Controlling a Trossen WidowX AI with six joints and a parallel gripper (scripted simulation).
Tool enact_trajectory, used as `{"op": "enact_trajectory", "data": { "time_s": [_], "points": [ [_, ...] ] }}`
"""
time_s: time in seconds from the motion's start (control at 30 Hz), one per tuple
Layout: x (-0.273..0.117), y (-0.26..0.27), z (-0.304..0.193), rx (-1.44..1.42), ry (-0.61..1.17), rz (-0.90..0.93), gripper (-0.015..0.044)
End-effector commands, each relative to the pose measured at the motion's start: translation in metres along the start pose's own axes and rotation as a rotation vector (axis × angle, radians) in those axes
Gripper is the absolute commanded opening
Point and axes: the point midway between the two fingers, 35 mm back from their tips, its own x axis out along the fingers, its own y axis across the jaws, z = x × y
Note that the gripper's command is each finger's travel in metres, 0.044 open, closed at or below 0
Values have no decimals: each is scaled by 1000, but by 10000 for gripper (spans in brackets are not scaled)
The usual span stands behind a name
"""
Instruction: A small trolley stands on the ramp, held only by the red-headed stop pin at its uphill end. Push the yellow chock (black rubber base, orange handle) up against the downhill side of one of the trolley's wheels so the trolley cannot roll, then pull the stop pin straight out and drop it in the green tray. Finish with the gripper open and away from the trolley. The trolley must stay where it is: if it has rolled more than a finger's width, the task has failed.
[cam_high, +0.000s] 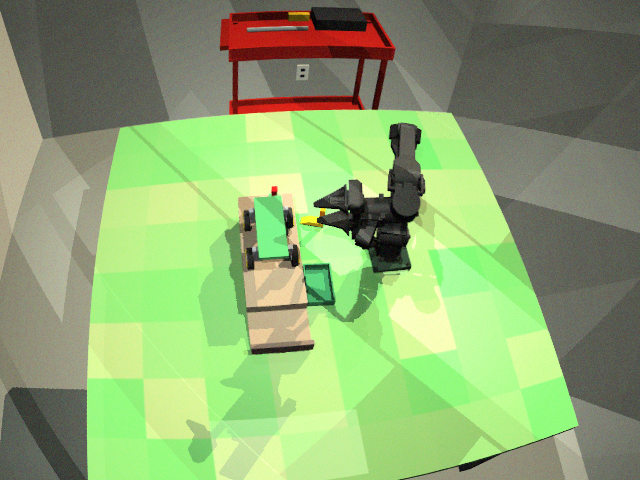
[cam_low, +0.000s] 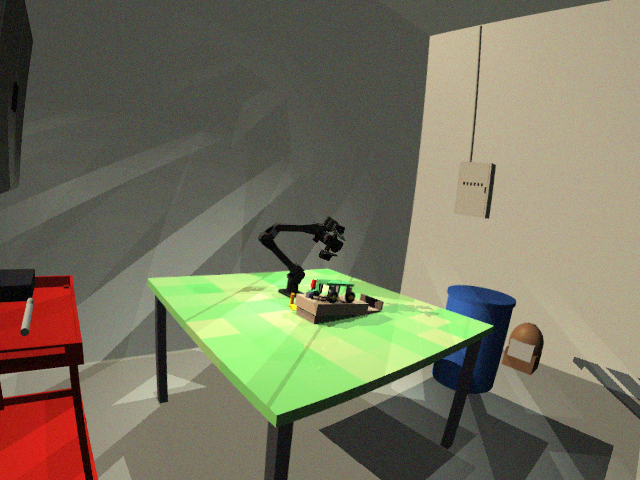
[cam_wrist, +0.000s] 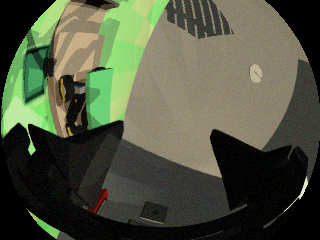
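Observation:
The green trolley (cam_high: 271, 227) (cam_low: 336, 283) (cam_wrist: 100, 95) stands on the wooden ramp (cam_high: 273, 284) (cam_low: 338, 311) (cam_wrist: 77, 50). The red-headed stop pin (cam_high: 274, 190) (cam_low: 313, 283) stands at its uphill end. The yellow chock (cam_high: 310, 221) (cam_low: 292, 303), handle upright, is on the table beside the ramp, on the arm's side, not against a wheel. The green tray (cam_high: 318, 284) (cam_wrist: 35, 75) is beside the ramp's lower part and holds nothing visible. My gripper (cam_high: 316, 211) (cam_low: 339, 245) (cam_wrist: 169, 130) is open and empty, high above the table. The chock is hidden in the wrist view.
The arm's base (cam_high: 391, 259) stands on the table, to the right of the tray in the top view. The ramp has a raised lip (cam_high: 281, 347) at its low end. A red cart (cam_high: 310, 53) (cam_low: 38, 330) stands beyond the table edge.

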Motion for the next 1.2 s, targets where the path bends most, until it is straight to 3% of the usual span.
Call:
{"op": "enact_trajectory", "data": {
  "time_s": [0.0,0.23,1.17],
  "points": [
    [0,0,0,-2,1,2,374],
    [19,12,-6,-84,43,94,190],
    [72,91,-67,-324,117,674,190]
  ]
}}
